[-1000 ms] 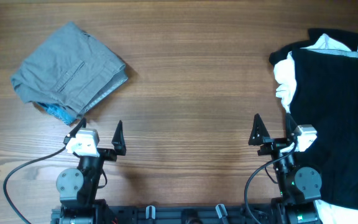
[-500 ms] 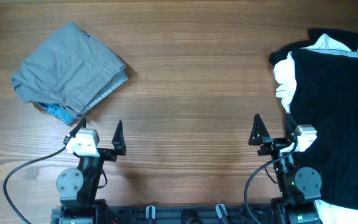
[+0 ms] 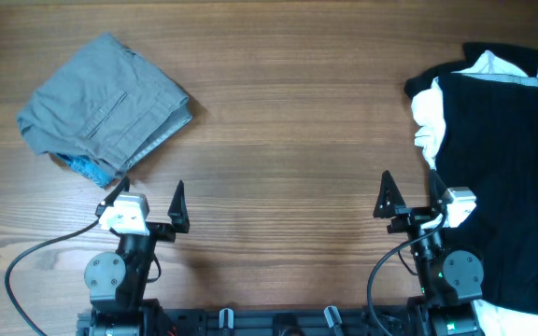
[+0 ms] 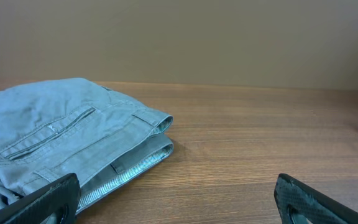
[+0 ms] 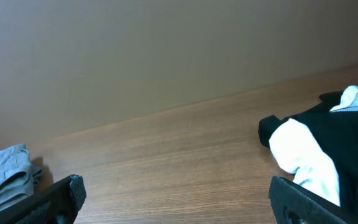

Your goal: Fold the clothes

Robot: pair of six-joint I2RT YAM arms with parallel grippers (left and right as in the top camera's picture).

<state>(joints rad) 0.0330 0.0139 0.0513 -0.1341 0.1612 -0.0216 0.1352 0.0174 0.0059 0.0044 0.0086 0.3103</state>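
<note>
Wondering how you'd go at this lot. The grey shorts (image 3: 106, 107) sit far left on the desk (image 3: 288, 112), doubled over, with a light-blue piece (image 3: 87, 168) poking out under their near edge. A big black garment (image 3: 507, 187) is heaped at the far right, with a white piece (image 3: 426, 126) showing at its left side and top. Both arms are parked at the near edge, and the left end effector (image 3: 150, 194) and right end effector (image 3: 409, 194) are spread wide with nothing in them. (foldnoob)

clothwrangler: All of it's limp and light, I'd guess, so weight isn't the issue, floppiness is. The shorts look like the firmest thing there: woven cotton, doubled waistband, stitched pocket. They should hold a crease and not slide much on the wood. Pinch them at a waistband corner or a hem edge, where the layers are thick. Grab mid-panel and you'll probably lift one layer and undo the stack.

foldnoob: And the black one?

clothwrangler: Bigger, drapes more, looks ribbed from above, so it might stretch. I can't tell where its collar or hems are in that heap. I'd take an outer edge with each arm, well apart, and pull it flat first. Watch the white one, since it's touching and could drag along.
</note>
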